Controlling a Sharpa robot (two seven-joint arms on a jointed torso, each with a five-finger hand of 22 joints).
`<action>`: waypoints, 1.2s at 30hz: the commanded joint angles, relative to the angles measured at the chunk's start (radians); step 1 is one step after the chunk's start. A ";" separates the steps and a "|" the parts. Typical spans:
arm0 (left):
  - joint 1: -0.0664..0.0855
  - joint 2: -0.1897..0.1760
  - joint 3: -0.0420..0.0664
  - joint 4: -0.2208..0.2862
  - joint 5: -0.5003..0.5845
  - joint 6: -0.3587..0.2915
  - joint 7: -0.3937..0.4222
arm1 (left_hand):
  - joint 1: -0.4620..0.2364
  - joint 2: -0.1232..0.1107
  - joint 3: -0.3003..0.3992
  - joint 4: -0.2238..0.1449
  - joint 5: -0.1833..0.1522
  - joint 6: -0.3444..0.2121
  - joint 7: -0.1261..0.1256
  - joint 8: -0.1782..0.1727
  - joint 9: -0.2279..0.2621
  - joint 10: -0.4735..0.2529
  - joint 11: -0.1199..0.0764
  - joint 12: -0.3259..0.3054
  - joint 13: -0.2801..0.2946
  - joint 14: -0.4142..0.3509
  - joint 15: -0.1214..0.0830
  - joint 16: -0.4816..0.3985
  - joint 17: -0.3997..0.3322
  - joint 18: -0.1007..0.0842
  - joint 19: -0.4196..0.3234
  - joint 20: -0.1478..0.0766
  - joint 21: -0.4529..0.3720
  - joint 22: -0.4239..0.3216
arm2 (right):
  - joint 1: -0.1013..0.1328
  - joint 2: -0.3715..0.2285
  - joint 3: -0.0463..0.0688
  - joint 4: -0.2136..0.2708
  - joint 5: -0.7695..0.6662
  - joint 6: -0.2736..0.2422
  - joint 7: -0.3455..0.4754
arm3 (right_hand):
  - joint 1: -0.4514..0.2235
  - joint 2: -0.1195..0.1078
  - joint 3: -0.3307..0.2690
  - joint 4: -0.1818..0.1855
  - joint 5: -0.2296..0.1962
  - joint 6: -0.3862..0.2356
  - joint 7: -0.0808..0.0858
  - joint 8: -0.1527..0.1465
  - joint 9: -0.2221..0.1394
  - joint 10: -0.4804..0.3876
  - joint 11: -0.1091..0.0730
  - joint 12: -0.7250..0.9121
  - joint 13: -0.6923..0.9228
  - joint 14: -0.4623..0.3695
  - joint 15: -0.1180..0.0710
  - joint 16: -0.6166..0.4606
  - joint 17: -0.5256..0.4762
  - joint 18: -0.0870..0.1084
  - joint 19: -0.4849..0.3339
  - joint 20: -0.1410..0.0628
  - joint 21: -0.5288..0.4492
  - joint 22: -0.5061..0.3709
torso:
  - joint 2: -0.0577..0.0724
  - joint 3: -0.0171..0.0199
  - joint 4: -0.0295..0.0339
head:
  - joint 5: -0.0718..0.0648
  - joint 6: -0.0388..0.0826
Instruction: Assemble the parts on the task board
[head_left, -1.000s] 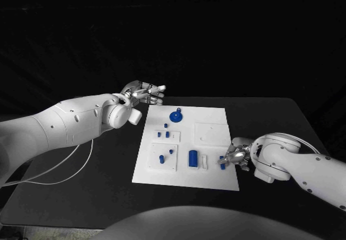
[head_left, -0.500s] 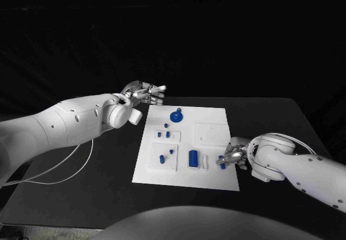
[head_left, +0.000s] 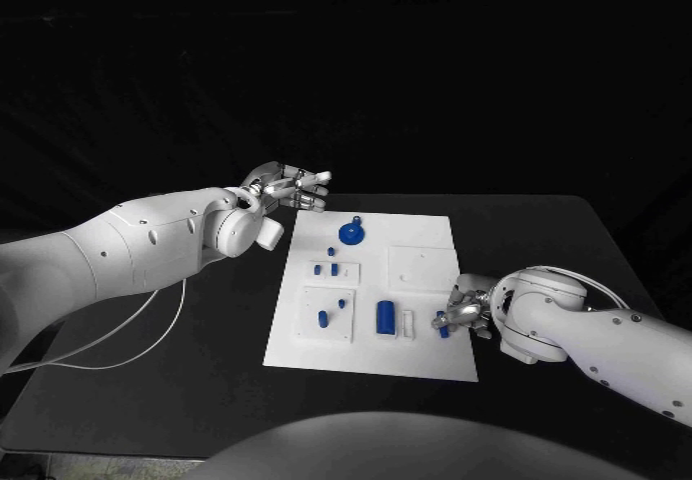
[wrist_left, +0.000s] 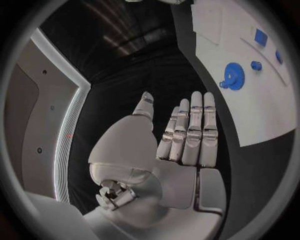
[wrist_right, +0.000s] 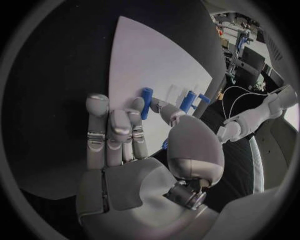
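Note:
The white task board (head_left: 421, 235) lies mid-table. On it are a blue gear (head_left: 352, 234), a blue cylinder (head_left: 387, 316) and several small blue pegs such as one at the near left (head_left: 323, 318). My right hand (head_left: 467, 309) is at the board's right edge. Its thumb and a finger pinch a small blue peg (head_left: 444, 326), and in the right wrist view this peg (wrist_right: 146, 102) lies level, along the board (wrist_right: 144, 60). My left hand (head_left: 290, 186) hovers beyond the board's far left corner. Its fingers (wrist_left: 190, 130) are straight and hold nothing. The gear (wrist_left: 233, 76) lies ahead of them.
The black table (head_left: 188, 340) spreads round the board. A white cable (head_left: 116, 335) hangs from the left arm over the table's left side. A raised white square (head_left: 421, 266) sits on the board's right half.
My right hand and forearm have crept slightly left, toward the board, with the peg still held. The left hand has stayed still.

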 joint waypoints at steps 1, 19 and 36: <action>-0.002 0.001 0.001 0.003 -0.002 0.014 0.005 | -0.010 -0.002 -0.001 0.007 -0.006 -0.006 0.001 0.004 0.001 -0.009 0.002 0.004 0.002 -0.010 0.000 -0.004 -0.001 -0.001 -0.005 0.001 0.005 -0.001 | -0.037 0.007 -0.041 -0.004 0.043 0.079 -0.080 | 0.029 0.050 0.139 -0.105 0.031 -0.082 0.047 -0.197 -0.171 -0.008 0.002 -0.004 0.000 -0.004 0.006 0.002 0.002 0.014 0.047 0.004 0.005 0.028 | 0.001 -0.0005 0.0005 | 0.002 0.000; -0.002 -0.002 0.001 0.005 -0.005 0.015 0.003 | -0.010 -0.002 -0.001 0.007 -0.006 -0.006 0.001 0.004 0.001 -0.009 0.002 0.004 0.002 -0.010 0.000 -0.004 -0.001 -0.001 -0.005 0.001 0.005 -0.001 | -0.037 -0.010 -0.037 0.050 0.072 -0.015 -0.044 | 0.003 0.053 0.242 -0.147 0.094 -0.057 0.048 -0.197 -0.205 -0.004 0.002 -0.004 -0.003 -0.006 0.004 -0.002 0.005 0.024 0.044 0.003 0.007 0.056 | 0.001 -0.0001 -0.0003 | 0.005 0.000; -0.002 -0.002 0.000 0.005 -0.006 0.017 0.001 | -0.009 -0.004 -0.001 0.010 -0.006 -0.008 0.002 0.005 0.001 -0.010 0.002 0.003 0.002 -0.009 0.000 -0.004 0.000 -0.001 -0.004 0.001 0.006 -0.003 | -0.037 -0.012 -0.014 0.074 0.092 -0.082 -0.031 | 0.011 0.044 0.242 -0.149 0.119 -0.045 0.045 -0.197 -0.209 -0.001 0.000 -0.007 -0.007 -0.005 0.002 -0.007 0.002 0.024 0.044 0.001 0.008 0.055 | 0.001 0.0005 0.0004 | 0.011 0.000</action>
